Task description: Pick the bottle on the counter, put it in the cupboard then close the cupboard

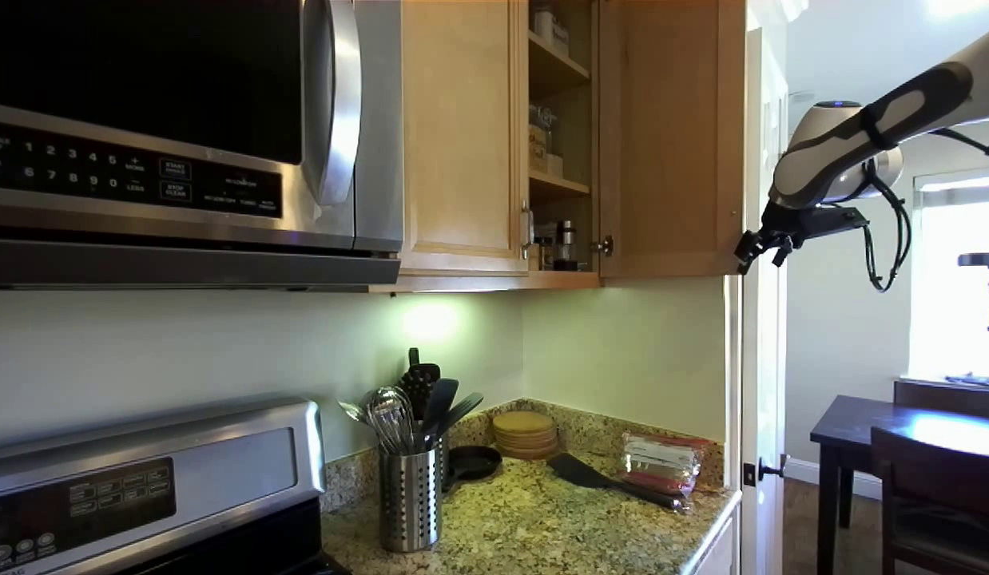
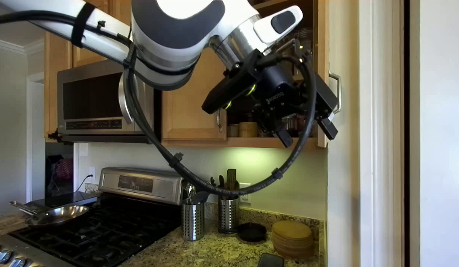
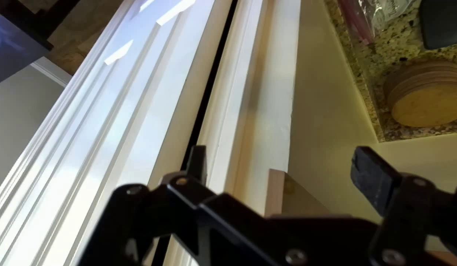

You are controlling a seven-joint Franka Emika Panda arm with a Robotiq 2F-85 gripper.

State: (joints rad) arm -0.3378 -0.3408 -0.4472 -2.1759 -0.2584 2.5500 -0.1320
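Observation:
The cupboard (image 1: 462, 144) has its right door (image 1: 670, 136) standing wide open and its left door shut. The open door shows nearly edge-on in an exterior view (image 2: 323, 48), and its lower corner shows in the wrist view (image 3: 274, 188). My gripper (image 1: 763, 254) is open and empty at that door's free lower edge, fingers apart (image 2: 307, 134). In the wrist view the door's corner lies between the two fingertips (image 3: 285, 171). No bottle stands on the visible counter (image 1: 534, 519). Small dark containers (image 1: 565, 239) stand on the cupboard's lowest shelf; I cannot tell which is the bottle.
Metal utensil holders (image 2: 192, 220), a small black pan (image 2: 251, 232), stacked wooden discs (image 1: 526, 434), a black spatula (image 1: 582, 473) and a plastic packet (image 1: 662, 463) are on the counter. A microwave (image 1: 175, 184) hangs left of the cupboard. A white door (image 3: 140, 92) stands beside the gripper.

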